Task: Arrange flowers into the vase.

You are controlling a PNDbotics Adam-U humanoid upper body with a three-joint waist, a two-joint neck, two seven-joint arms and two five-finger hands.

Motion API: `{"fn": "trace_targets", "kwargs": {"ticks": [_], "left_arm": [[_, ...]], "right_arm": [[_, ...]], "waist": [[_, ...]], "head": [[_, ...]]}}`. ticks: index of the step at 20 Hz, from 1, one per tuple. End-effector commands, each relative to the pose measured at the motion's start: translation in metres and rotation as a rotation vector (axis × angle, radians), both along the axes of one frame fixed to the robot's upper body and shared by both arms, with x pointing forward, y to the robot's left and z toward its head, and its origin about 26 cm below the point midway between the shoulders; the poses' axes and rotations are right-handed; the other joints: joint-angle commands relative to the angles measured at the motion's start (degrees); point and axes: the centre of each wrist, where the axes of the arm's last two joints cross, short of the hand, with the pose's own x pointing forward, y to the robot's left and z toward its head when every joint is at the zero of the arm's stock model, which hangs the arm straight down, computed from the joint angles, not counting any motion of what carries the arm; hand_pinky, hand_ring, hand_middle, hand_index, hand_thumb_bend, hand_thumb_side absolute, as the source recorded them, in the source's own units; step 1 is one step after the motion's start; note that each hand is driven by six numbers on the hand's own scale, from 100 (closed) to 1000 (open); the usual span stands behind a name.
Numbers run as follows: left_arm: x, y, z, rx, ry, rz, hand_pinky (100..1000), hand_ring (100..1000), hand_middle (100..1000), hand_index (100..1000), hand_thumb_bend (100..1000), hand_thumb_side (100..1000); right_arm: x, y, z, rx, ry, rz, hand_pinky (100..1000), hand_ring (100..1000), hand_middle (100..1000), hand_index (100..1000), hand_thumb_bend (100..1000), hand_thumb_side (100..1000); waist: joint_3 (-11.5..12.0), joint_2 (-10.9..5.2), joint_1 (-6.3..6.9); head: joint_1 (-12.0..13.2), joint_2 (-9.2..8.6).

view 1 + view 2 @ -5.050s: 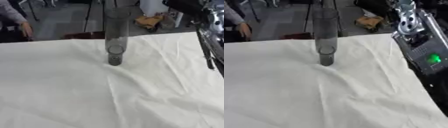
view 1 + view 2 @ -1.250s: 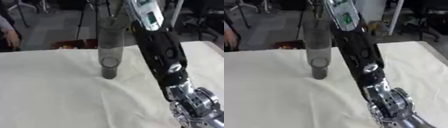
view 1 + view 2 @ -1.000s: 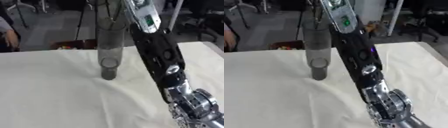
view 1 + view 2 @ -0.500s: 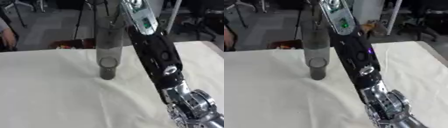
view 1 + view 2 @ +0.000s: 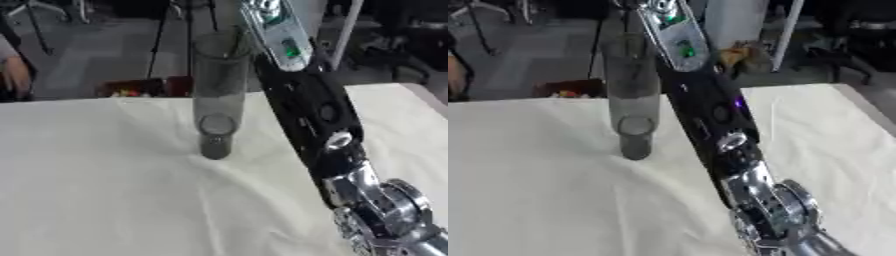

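Observation:
A tall clear grey glass vase point(image 5: 217, 100) stands upright on the white cloth point(image 5: 105, 195), a little left of the table's middle and towards the far edge. My right arm point(image 5: 306, 105) rises from the lower right and passes close by the vase's right side. Its silver forearm point(image 5: 674, 35) with a green light ends at the top edge, above the vase's mouth. The right hand itself is cut off there. I cannot make out any flower. The left hand shows in neither view.
The cloth is creased around the vase's foot. Beyond the table's far edge are a grey floor, a low reddish object point(image 5: 140, 89), dark tripod legs point(image 5: 162, 35) and a chair point(image 5: 842, 55) at the right.
Five seconds ago my right arm was only at the right edge; now it stretches across to above the vase. In the last second it has barely moved.

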Motion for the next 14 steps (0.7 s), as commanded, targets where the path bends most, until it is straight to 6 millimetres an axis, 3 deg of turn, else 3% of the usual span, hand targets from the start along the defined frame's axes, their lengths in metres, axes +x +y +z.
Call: {"fn": "trace_targets", "kwargs": {"ticks": [1, 5, 14], "left_arm": [[-0.0048, 0.0021, 0.0113, 0.033, -0.036, 0.002, 805, 907, 940, 977, 100, 1000], [-0.0049, 0.0021, 0.0116, 0.033, -0.037, 0.003, 805, 907, 940, 977, 100, 1000], [-0.0048, 0.0021, 0.012, 0.033, -0.04, 0.002, 806, 907, 940, 978, 100, 1000]], "right_arm": [[-0.006, -0.002, 0.0114, -0.02, -0.022, -0.042, 100, 193, 100, 100, 334, 569], [-0.0049, -0.0029, 0.0099, -0.036, -0.017, -0.069, 100, 240, 100, 114, 453, 682], [-0.0007, -0.0039, 0.0052, -0.036, -0.002, -0.067, 100, 282, 140, 182, 481, 766]], "waist": [[0.2, -1.39, 0.07], [0.2, -1.47, -0.02], [0.2, -1.53, -0.18]], "head": [[-0.1, -0.65], [-0.2, -0.71], [-0.3, -0.82]]}}
